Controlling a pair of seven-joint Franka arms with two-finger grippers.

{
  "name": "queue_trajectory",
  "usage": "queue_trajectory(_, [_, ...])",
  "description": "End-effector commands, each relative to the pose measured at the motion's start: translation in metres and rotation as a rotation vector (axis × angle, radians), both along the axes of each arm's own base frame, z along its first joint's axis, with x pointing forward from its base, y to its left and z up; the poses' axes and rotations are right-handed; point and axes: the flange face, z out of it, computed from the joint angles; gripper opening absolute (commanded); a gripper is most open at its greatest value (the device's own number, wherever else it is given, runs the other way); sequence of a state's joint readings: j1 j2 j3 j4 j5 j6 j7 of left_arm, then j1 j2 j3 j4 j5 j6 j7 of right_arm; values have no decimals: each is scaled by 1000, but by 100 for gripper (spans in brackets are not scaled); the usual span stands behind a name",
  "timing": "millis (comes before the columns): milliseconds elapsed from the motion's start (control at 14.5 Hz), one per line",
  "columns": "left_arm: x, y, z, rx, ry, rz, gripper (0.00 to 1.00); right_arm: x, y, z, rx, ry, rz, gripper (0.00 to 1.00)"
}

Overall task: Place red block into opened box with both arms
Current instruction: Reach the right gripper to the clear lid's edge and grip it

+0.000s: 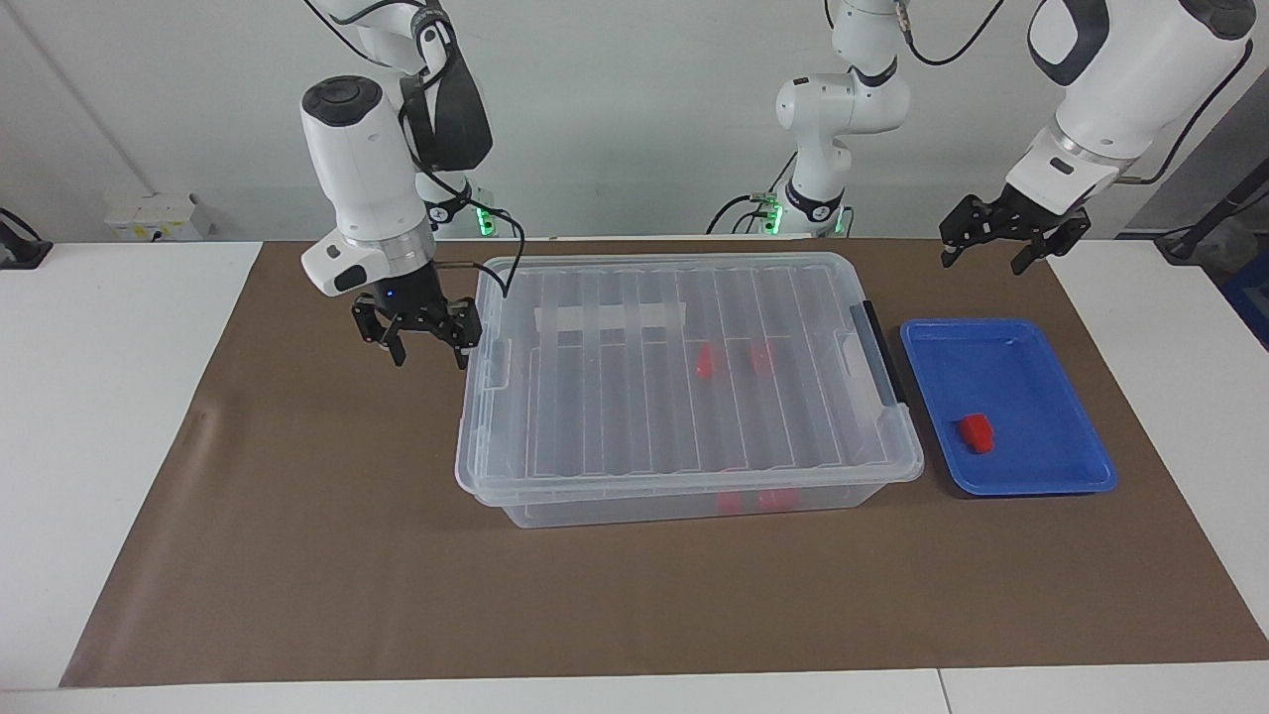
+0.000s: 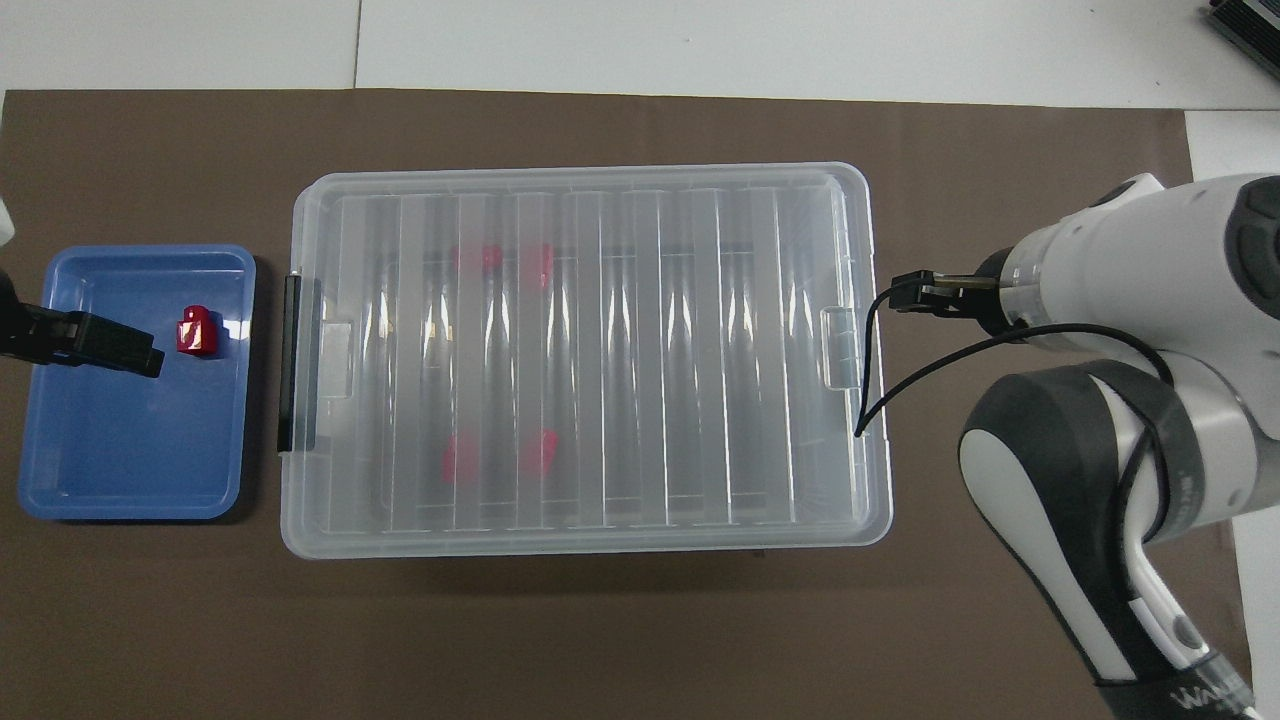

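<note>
The large clear plastic box [image 1: 684,382] lies lengthwise across the desk, ribbed lid on. The right gripper [image 1: 428,349], jaws open and empty, hangs just beside its end latch. The small red plastic block [image 1: 976,432] sits in the shallow blue tray [image 1: 1031,342], with the left gripper [image 1: 1003,246] open, raised above the tray.

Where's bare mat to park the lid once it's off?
Bare mat: the strip nearer the robots than the box and tray. Also bare toward the right arm's end, though the right gripper hangs there. Tight between box and tray.
</note>
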State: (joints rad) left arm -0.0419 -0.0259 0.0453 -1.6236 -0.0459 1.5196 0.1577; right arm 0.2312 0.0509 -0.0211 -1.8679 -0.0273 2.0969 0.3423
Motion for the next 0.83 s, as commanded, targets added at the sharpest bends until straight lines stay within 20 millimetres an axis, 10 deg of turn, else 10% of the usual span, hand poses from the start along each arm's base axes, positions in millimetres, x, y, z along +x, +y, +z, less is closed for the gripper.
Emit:
queue_trajectory(0, [-3,12,5,17,-25,29,100,0,18,-17,14,6,10,87])
queue_trajectory(760, [11,67,-54,37,-261,233,100,-7,7,-35,-3,67,12,80])
